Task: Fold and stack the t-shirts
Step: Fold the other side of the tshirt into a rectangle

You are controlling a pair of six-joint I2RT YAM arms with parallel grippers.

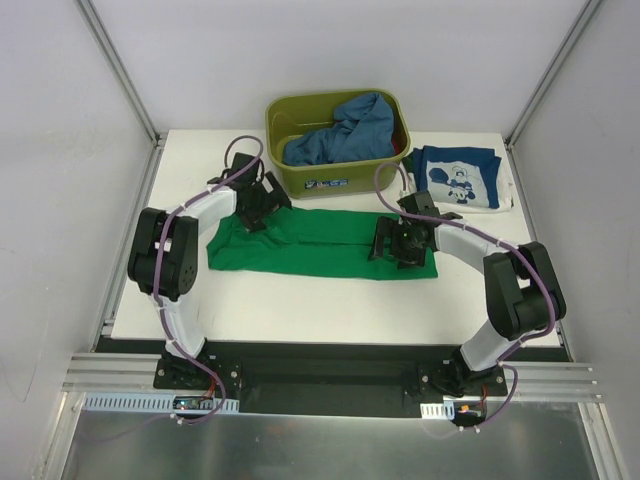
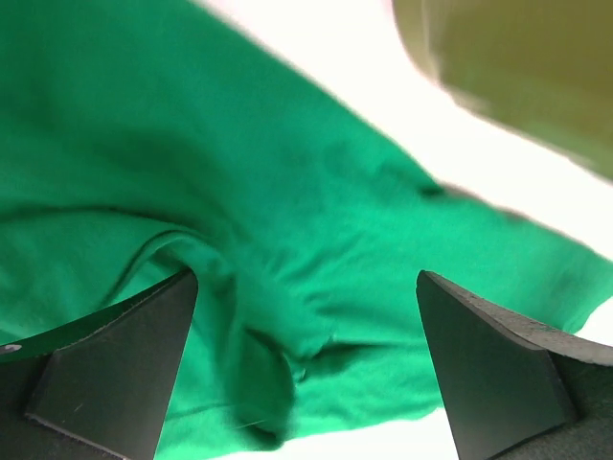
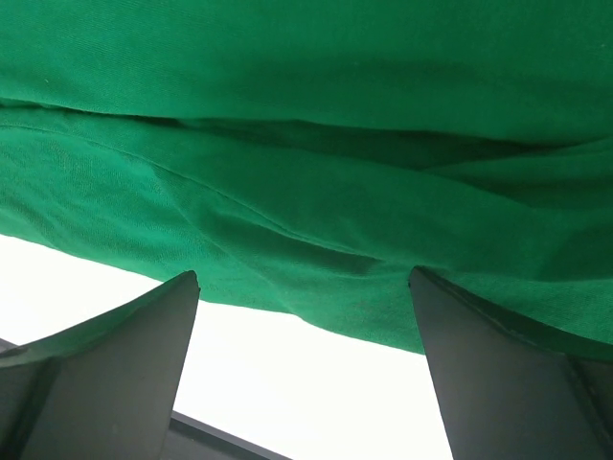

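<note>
The bright green t-shirt (image 1: pixel 310 242) lies on the white table as a long flat band, folded lengthwise. My left gripper (image 1: pixel 258 207) is open just above its far left part; a rumpled fold (image 2: pixel 287 335) shows between the fingers. My right gripper (image 1: pixel 392 243) is open over the shirt's right end, its near hem (image 3: pixel 316 297) between the fingers. The navy t-shirt (image 1: pixel 458 178) with the white-blue print lies folded at the back right. The mid-blue t-shirt (image 1: pixel 340 132) is crumpled in the olive tub (image 1: pixel 340 178).
The olive tub stands at the back centre, close behind the green shirt; its corner shows in the left wrist view (image 2: pixel 517 67). White walls and metal posts enclose the table. The table's front edge (image 3: pixel 220 436) is well in front of the right gripper.
</note>
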